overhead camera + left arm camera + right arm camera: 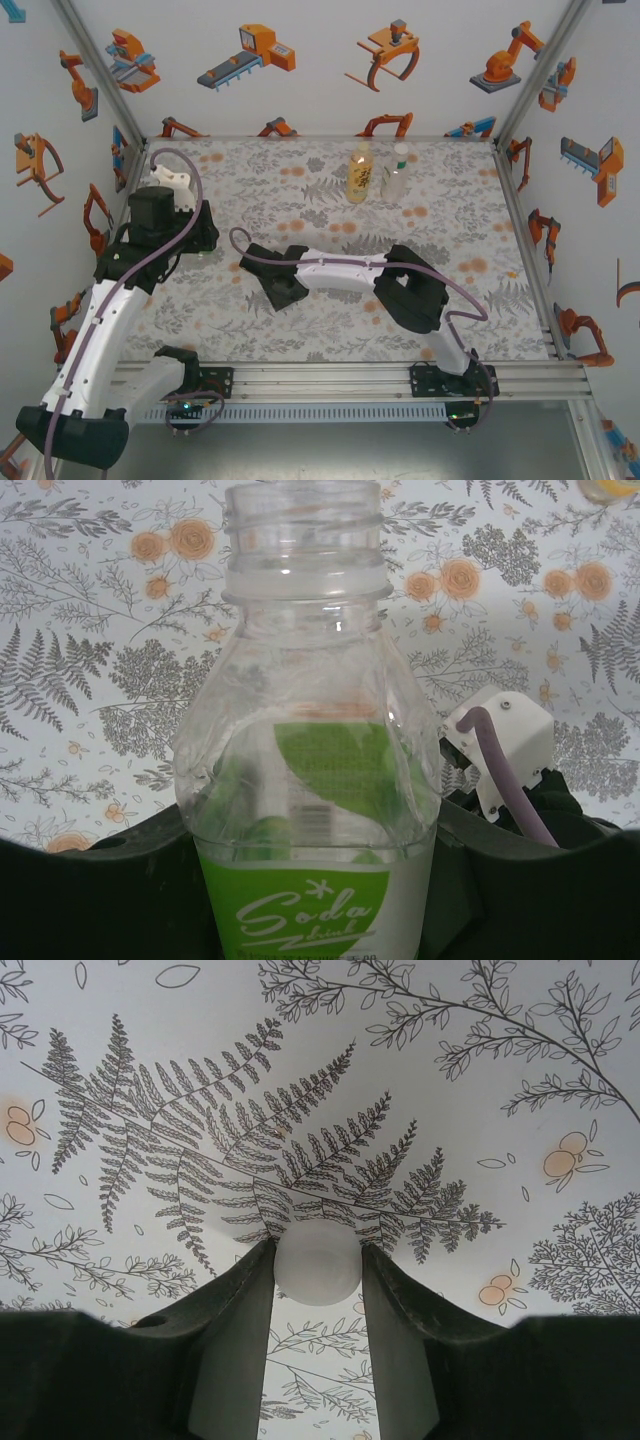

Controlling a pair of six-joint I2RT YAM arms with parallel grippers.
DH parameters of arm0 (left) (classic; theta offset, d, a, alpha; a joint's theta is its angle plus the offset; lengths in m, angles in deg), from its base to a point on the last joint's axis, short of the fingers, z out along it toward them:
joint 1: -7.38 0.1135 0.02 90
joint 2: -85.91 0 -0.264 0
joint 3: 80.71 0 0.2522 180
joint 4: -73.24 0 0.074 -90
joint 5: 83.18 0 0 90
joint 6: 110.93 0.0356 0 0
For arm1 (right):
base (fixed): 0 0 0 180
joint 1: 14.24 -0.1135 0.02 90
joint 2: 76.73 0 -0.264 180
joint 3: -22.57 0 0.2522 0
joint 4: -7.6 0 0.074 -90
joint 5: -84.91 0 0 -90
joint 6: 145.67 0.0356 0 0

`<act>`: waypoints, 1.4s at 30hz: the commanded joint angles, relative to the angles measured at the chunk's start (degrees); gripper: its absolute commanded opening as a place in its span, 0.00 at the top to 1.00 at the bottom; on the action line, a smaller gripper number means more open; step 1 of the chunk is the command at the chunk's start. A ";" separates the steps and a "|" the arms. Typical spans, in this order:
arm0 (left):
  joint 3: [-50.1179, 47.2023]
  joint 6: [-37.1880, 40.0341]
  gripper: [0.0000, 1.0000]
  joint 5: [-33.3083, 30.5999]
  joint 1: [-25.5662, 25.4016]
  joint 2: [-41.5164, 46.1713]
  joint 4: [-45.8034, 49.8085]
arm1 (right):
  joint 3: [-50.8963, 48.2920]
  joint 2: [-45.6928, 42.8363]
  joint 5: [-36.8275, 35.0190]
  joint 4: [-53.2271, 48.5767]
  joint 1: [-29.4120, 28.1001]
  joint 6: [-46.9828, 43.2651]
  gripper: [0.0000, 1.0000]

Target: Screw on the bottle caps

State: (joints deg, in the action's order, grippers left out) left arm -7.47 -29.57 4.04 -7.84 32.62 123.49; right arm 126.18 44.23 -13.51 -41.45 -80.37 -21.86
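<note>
Bright, even light over the patterned counter point(250, 190); soft shadows.
Light falls from above, leaving faint, soft-edged shadows on the counter beneath the arms point(340, 268). At its far corners the frame posts point(530, 75) splay outward, a wide-lens bend. Close above it, the clear bottle point(310, 730) carries small glints on its neck; the white cap point(318, 1270) looks washed-out and soft, the right hand point(318, 1252) black and underexposed.

The cap point(318, 1263) is white, the clear bottle point(310, 770) green-labelled, the tablecloth point(480, 1090) grey-ferned with orange flowers.
</note>
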 commanded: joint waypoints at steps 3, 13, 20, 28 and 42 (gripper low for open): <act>-0.25 0.69 0.84 3.55 0.59 1.00 -1.80 | 1.92 1.21 -0.28 -2.71 0.08 -0.07 0.63; -0.95 1.60 0.99 9.15 0.75 1.35 -4.32 | 0.68 -1.76 -1.24 -1.54 1.55 0.01 0.71; -2.44 5.46 1.00 20.29 0.73 2.11 -6.35 | -4.47 -8.86 -0.39 3.39 3.97 -1.99 0.73; -3.42 14.35 1.00 40.15 0.67 -0.62 -10.29 | -15.57 -23.86 2.91 10.68 9.40 -5.38 0.75; 2.98 42.66 1.00 58.67 -9.23 -8.63 -7.39 | -29.82 -54.74 3.52 18.85 17.36 -27.50 0.78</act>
State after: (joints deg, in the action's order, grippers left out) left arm -7.51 3.28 57.96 -15.93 25.53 115.25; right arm 97.48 -5.97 -8.29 -25.19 -63.80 -41.64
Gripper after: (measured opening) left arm 0.520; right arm 0.371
